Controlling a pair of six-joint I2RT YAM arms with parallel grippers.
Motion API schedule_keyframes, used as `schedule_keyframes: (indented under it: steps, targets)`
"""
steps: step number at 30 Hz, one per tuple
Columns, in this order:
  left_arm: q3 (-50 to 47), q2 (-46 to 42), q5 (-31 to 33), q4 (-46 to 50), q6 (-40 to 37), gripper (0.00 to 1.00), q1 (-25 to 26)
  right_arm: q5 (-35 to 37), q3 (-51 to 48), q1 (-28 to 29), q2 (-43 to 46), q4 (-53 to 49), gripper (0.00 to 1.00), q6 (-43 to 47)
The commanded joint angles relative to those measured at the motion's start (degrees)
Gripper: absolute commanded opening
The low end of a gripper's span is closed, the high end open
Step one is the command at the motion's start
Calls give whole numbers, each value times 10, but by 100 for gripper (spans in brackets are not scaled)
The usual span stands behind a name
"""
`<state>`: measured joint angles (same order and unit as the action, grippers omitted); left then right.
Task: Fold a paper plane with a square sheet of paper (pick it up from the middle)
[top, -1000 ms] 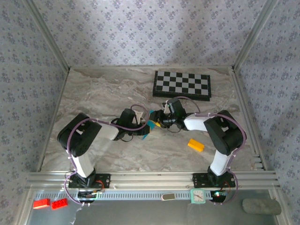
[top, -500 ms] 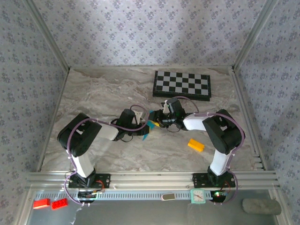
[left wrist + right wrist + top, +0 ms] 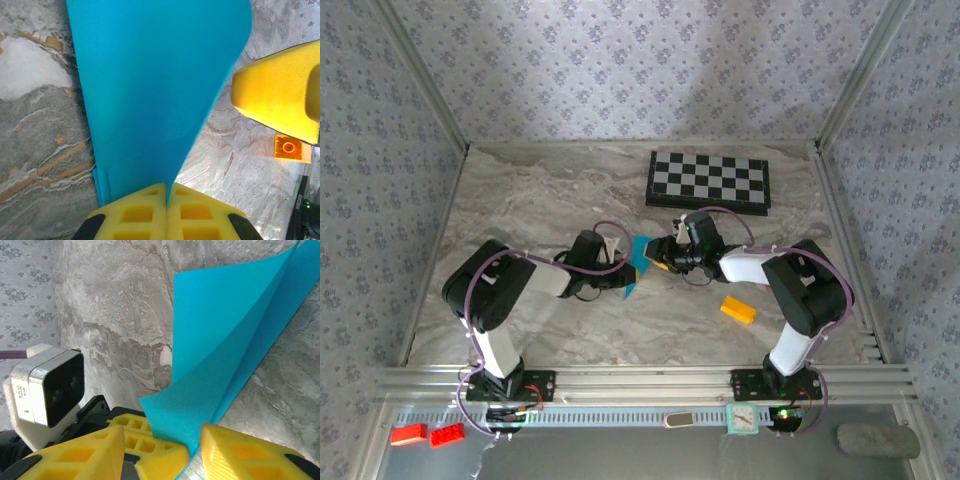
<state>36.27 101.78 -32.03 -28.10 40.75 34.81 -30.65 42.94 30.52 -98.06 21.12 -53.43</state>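
While the left gripper (image 3: 166,192) clamps one edge of the folded blue paper (image 3: 150,75), held up over the table (image 3: 540,200), the right gripper (image 3: 162,435) stands open beside it and should close gently to avoid tearing.

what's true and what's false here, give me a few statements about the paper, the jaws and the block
1. The left gripper has its jaws shut on the cyan-blue sheet of paper. True.
2. The right gripper has its jaws clamped shut. False: they stand apart, with a corner of the paper between them.
3. The orange block sits on the chessboard. False: it lies on the marble table, apart from the board and nearer the right arm's base.
4. The chessboard lies at the far side of the table. True.
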Motion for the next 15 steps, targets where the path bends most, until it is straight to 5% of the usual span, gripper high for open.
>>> schedule_keyframes:
  steps: [1, 15]
  targets:
    - [2, 21, -11, 31, 18, 2, -6, -8, 11, 5, -10, -3, 45, 29]
    - [-9, 31, -4, 16, 33, 3, -9, -45, 60, 25, -73, 10, 44, 30]
